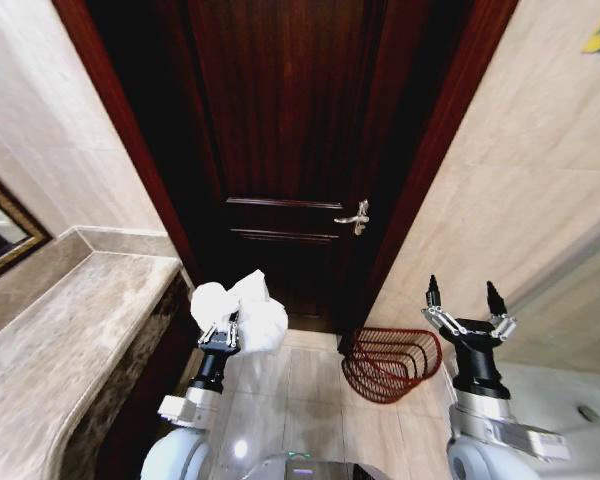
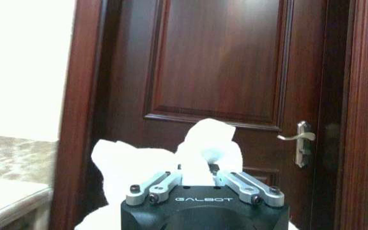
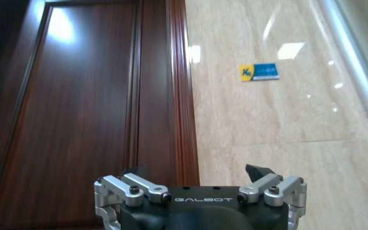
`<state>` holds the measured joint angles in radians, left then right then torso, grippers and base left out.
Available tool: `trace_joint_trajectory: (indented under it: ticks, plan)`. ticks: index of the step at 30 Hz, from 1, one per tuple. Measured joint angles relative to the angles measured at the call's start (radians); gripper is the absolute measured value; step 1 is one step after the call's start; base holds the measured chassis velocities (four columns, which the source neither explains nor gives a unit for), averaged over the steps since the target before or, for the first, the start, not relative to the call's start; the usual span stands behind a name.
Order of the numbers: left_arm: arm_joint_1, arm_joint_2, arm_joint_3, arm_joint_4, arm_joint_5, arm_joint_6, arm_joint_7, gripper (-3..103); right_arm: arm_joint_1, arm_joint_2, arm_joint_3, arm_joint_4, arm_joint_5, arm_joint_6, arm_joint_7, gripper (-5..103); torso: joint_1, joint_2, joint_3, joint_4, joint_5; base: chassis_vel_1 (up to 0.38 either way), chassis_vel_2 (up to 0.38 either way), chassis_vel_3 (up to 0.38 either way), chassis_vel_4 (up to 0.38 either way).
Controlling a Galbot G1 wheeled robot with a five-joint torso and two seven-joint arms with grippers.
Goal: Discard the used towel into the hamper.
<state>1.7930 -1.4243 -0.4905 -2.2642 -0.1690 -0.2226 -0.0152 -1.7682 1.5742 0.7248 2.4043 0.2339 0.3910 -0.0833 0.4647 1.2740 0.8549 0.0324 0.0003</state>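
The left hand [image 1: 223, 330] is clamped on the bunched white towel [image 1: 242, 310], raised beside the marble tabletop [image 1: 70, 340] edge, before the closed door [image 1: 290, 150]. Open floor [image 1: 300, 385] separates it from the hamper [image 1: 390, 362], tilted against the right wall with nothing visible inside. The right hand [image 1: 467, 300] hovers spread wide, holding nothing, just right of the hamper.

The left gripper [image 2: 199, 179], a black block marked GALBOT with silver metal linkages, has its jaws closed around a crumpled white towel [image 2: 171, 167]. The soft cloth bunches up above the jaws and spreads out to one side of the gripper body. Behind it stands a dark reddish-brown panelled wooden door [image 2: 222, 72] in a matching frame, closed, with a silver lever door handle [image 2: 299, 139] on a long plate. A beige marble tabletop [image 2: 8, 196] edge shows beside the frame, under a pale wall [image 2: 24, 62].
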Motion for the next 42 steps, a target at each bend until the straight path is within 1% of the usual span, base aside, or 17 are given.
trace_joint_trajectory:
  ticks: [6, 7, 15, 22, 30, 38, 41, 42]
  plan:
    - [-0.007, -0.002, -0.007, 0.011, 0.004, -0.008, -0.008, 11, -0.003, 0.001, 0.0, -0.001, 0.001, 0.005, 0.0, 100, -0.001, 0.0, 0.0, -0.0002, -0.0005, 0.114, -0.109, -0.137, 0.123]
    - [-0.007, -0.002, -0.009, 0.012, 0.007, -0.006, -0.006, 11, -0.003, 0.002, 0.001, -0.001, 0.001, 0.006, 0.0, 100, -0.001, 0.0, 0.0, -0.0002, 0.0, 0.0, 0.0, 0.0, 0.0]
    - [-0.018, -0.005, 0.002, 0.032, 0.027, 0.008, -0.001, 11, -0.004, 0.002, 0.006, -0.007, -0.009, 0.014, 0.002, 100, 0.002, -0.001, 0.001, 0.0, -0.0003, -0.037, 0.038, 0.037, -0.043]
    - [-0.026, -0.003, 0.003, 0.042, 0.03, 0.014, 0.004, 11, -0.003, 0.001, 0.007, -0.012, -0.009, 0.014, 0.004, 100, 0.001, 0.0, 0.0, 0.0, -0.0003, -0.008, -0.019, -0.051, -0.031]
    - [-0.04, 0.011, 0.011, 0.058, 0.014, 0.023, 0.004, 11, -0.009, 0.002, 0.007, -0.014, -0.007, 0.025, 0.003, 100, 0.001, 0.0, 0.0, -0.0001, -0.0003, -0.061, -0.083, -0.073, -0.056]
    - [-0.061, 0.02, 0.039, 0.089, 0.002, 0.027, 0.004, 11, -0.013, 0.001, 0.021, -0.025, -0.034, 0.023, 0.013, 100, 0.001, 0.0, 0.0, -0.0001, -0.0003, -0.101, -0.096, -0.092, -0.104]
    - [-0.114, 0.029, 0.081, 0.152, -0.022, 0.027, 0.002, 11, -0.018, -0.004, 0.024, -0.031, -0.062, 0.021, 0.021, 100, 0.001, 0.0, 0.0, 0.0, -0.0003, -0.109, -0.117, -0.128, -0.105]
    - [-0.114, 0.029, 0.081, 0.152, -0.022, 0.027, 0.002, 11, -0.018, -0.004, 0.024, -0.031, -0.062, 0.021, 0.021, 100, 0.001, 0.0, 0.0, 0.0, -0.0003, -0.091, -0.113, -0.136, -0.103]
